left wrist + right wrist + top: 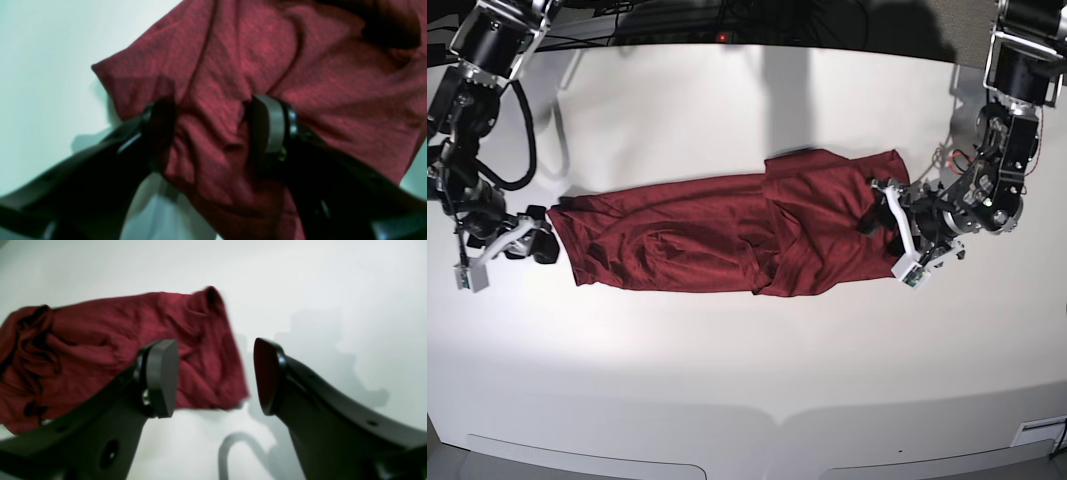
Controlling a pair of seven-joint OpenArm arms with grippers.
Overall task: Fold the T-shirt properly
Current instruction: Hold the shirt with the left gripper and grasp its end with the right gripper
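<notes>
Two black robot arms with looping black cables; each black two-fingered gripper [897, 238] carries white finger brackets and dark pads.

left wrist view: the shirt [253, 66] runs off the top and right edges, and the left gripper [213, 133] arms run off the bottom. right wrist view: blurred cloth, cut at left edge.

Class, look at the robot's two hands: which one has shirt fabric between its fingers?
The left hand: its open fingers straddle a fold of the T-shirt. The right hand is open over bare table, beside the shirt's other end.
</notes>
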